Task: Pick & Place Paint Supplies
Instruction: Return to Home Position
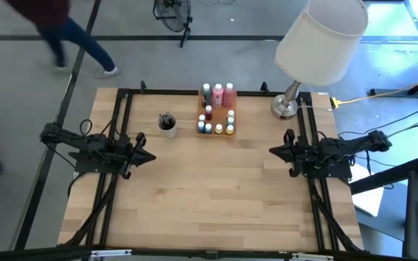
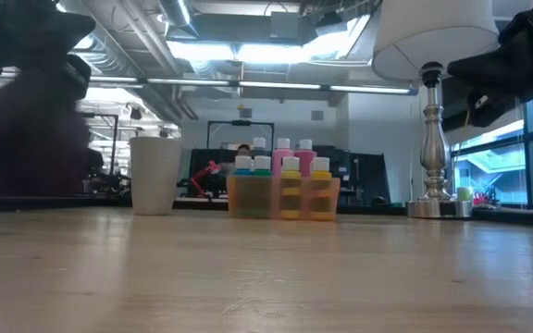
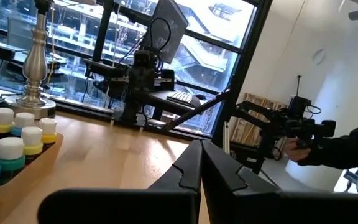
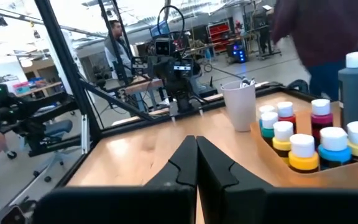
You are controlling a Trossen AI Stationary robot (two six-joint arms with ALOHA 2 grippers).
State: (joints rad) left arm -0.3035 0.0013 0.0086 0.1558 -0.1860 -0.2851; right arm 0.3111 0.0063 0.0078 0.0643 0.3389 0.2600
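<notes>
From above, the left gripper (image 1: 149,155) and the right gripper (image 1: 273,151) hover over opposite sides of the wooden table (image 1: 209,196), both well apart from the supplies. At the far edge, the orange tray (image 1: 201,114) holds the squeeze bottles (image 1: 228,94) and the paint pots (image 1: 220,128). Just beside it, the white cup (image 1: 167,133) holds dark paintbrushes (image 1: 167,118). A lamp (image 1: 285,107) stands further right. At table height, the cup stands left of the tray, with white caps rising above the tray's rim. The left wrist view shows the left gripper (image 3: 199,145) with fingers pressed together, holding nothing, and pots at the side. The right wrist view shows the right gripper (image 4: 196,140) likewise closed and empty.
</notes>
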